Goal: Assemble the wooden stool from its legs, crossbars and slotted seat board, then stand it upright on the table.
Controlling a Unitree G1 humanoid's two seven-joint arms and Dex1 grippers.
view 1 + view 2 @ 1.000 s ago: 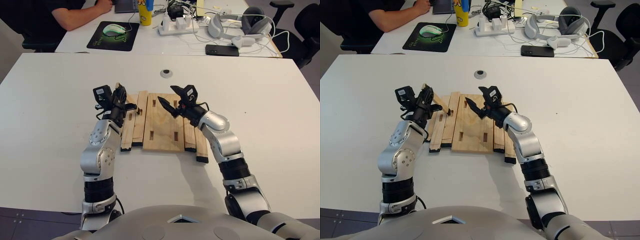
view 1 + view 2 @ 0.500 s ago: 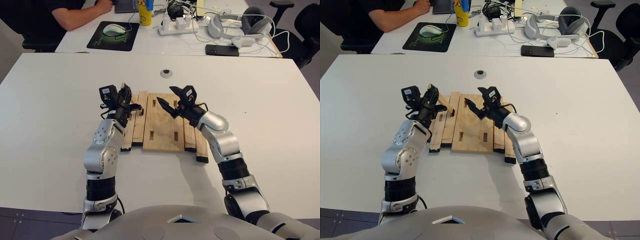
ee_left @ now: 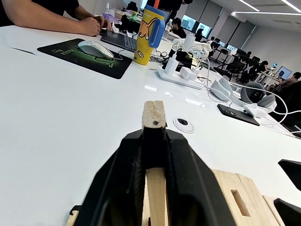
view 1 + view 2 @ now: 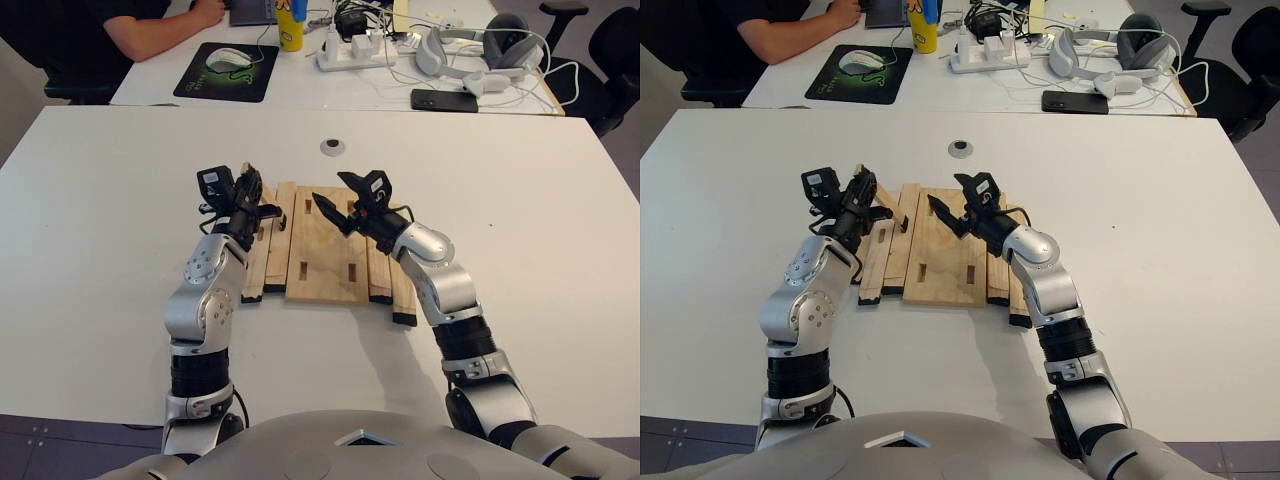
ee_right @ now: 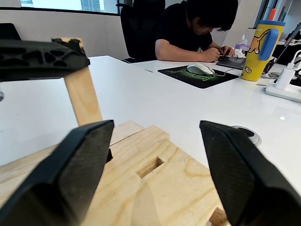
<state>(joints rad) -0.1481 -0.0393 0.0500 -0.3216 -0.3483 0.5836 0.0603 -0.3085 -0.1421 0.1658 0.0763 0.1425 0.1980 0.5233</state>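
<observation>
Pale slotted seat board [image 4: 325,255] lies flat on the table [image 4: 530,250] between dark-tipped legs [image 4: 403,292]. Left gripper [image 4: 248,200] clamps a light crossbar [image 3: 154,114]; right gripper [image 4: 338,203] is spread, empty.

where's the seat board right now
In the left eye view the seat board lies flat on the table, centre, with wooden bars along both sides and the open right gripper above its far end.

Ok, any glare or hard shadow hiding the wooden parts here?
Left eye view: even overhead light; the seat board and its slots read plainly, with no glare on the table. Left wrist view: ceiling lights mirror as bright patches on the table beyond the wooden piece in the left gripper, none on the wood. Right wrist view: a pale reflection on the far tabletop, wood unaffected.
</observation>
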